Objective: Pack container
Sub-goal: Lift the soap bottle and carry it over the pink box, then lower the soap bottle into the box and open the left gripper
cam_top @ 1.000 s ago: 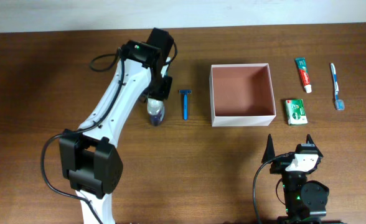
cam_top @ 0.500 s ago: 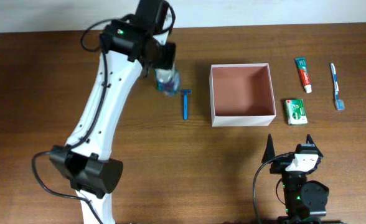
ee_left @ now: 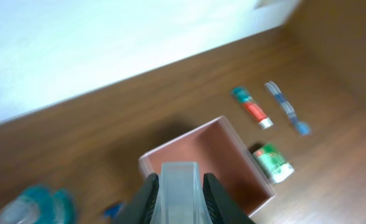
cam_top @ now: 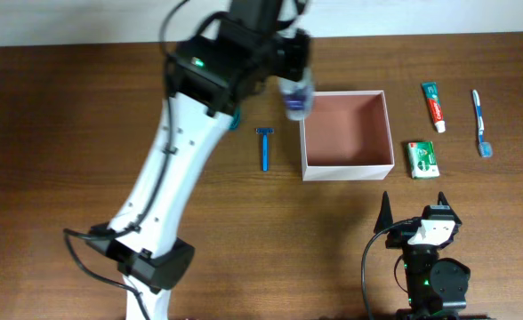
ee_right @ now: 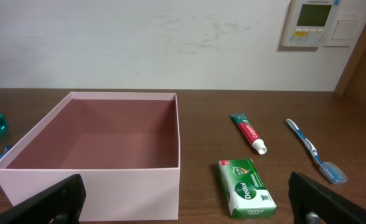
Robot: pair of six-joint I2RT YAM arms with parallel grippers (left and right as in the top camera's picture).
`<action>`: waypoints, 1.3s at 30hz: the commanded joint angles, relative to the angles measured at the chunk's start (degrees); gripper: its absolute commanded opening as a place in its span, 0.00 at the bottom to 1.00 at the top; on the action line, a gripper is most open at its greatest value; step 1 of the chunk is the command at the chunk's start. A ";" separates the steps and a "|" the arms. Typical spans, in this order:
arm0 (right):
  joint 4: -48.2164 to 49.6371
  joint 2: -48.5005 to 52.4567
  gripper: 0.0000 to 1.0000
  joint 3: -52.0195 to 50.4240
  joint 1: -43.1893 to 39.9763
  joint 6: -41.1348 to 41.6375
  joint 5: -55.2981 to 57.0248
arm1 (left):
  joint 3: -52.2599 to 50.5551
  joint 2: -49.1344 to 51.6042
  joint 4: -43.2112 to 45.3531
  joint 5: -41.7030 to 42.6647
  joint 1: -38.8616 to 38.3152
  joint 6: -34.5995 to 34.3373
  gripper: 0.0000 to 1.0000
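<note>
Over the left wall of the container (cam_top: 348,169), left arm (cam_top: 186,151) outstretched, left hand (ee_left: 178,186) grasping a bottle (cam_top: 295,101).

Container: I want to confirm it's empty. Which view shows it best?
Overhead: it looks straight down into the container, with only one corner under the held bottle. Right wrist's near wall hides some floor; left wrist is blurred, bottle in front.

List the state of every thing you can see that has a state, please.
container: open, empty
small bottle: held in air over the container's left wall
left claw: shut on small bottle
right claw: open, empty
razor: lying on table
toothpaste tube: lying on table
Dettol soap box: lying flat, closed
toothbrush: lying on table
</note>
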 commanded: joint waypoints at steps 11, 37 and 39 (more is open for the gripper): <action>-0.33 -0.39 0.99 -0.26 0.46 0.04 1.14 | 1.31 11.10 7.10 1.51 -7.52 -0.70 0.17; -0.33 -0.37 0.99 -0.26 0.46 0.04 1.14 | 1.22 16.72 6.75 -6.16 -7.37 -0.92 0.17; -0.33 -0.39 0.99 -0.26 0.46 0.04 1.14 | 1.22 16.72 6.71 -6.16 -7.37 -0.92 0.17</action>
